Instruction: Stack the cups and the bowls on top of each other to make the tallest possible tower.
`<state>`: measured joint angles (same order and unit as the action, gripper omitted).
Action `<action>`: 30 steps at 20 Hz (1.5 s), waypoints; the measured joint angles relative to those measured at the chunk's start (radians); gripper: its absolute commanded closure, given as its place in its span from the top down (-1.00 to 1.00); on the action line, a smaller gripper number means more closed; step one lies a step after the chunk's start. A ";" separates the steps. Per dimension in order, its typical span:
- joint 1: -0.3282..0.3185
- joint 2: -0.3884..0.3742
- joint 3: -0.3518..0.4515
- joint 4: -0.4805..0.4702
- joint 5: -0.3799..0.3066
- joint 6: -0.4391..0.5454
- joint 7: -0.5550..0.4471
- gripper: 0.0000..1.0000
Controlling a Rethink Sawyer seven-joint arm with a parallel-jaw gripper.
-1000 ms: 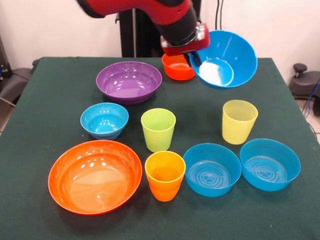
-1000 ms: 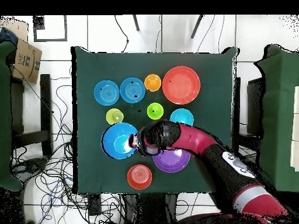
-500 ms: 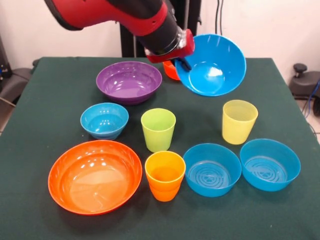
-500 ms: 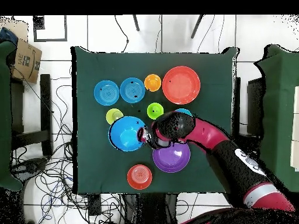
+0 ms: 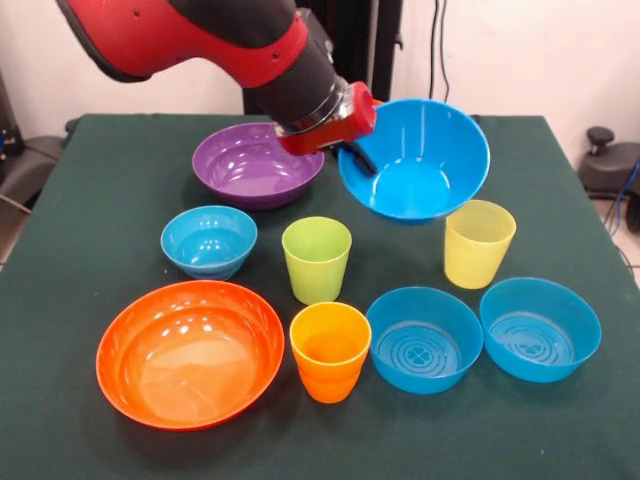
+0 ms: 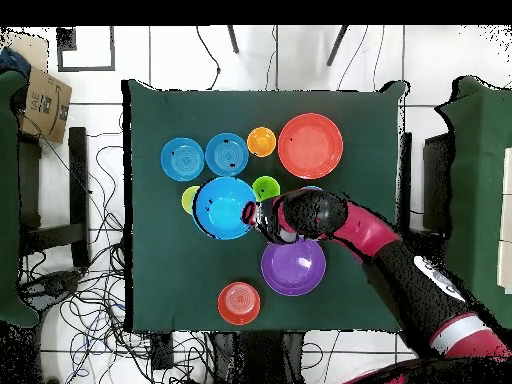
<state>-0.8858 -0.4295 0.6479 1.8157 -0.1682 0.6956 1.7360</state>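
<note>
My gripper [image 5: 355,155] is shut on the near-left rim of the large blue bowl [image 5: 415,160] and holds it in the air, tilted toward the front camera, above the table behind the pale yellow cup [image 5: 478,242]. In the overhead view the gripper [image 6: 250,212] holds that bowl [image 6: 225,207] over part of the yellow cup [image 6: 189,198]. The lime green cup [image 5: 316,258], orange cup [image 5: 329,350], large orange bowl [image 5: 190,352], large purple bowl [image 5: 255,160], small blue bowl [image 5: 208,240] and two medium blue bowls [image 5: 424,338] [image 5: 540,328] stand apart on the table. The small orange bowl [image 6: 239,302] shows only overhead. No tower shows.
The table has a dark green cloth [image 5: 120,180]. The arm [image 6: 380,250] reaches in over the small blue bowl and past the purple bowl [image 6: 293,267]. A cardboard box [image 6: 45,100] and cables lie on the floor beside the table.
The gripper has carried the large blue bowl away from the robot's base, lower and toward the cups. The bowl has tipped a little toward level but is still clearly tilted. The small orange bowl is now hidden in the front view.
</note>
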 measured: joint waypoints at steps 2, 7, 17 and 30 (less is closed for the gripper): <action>-0.015 0.007 0.013 -0.001 -0.008 -0.015 0.000 -1.00; -0.084 0.043 0.071 -0.022 -0.069 -0.032 0.000 -1.00; -0.118 0.088 0.131 -0.111 -0.196 -0.013 -0.031 -1.00; -0.108 0.077 0.162 -0.168 -0.286 0.140 -0.068 -1.00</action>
<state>-0.9933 -0.3526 0.8104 1.6478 -0.4541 0.8359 1.6682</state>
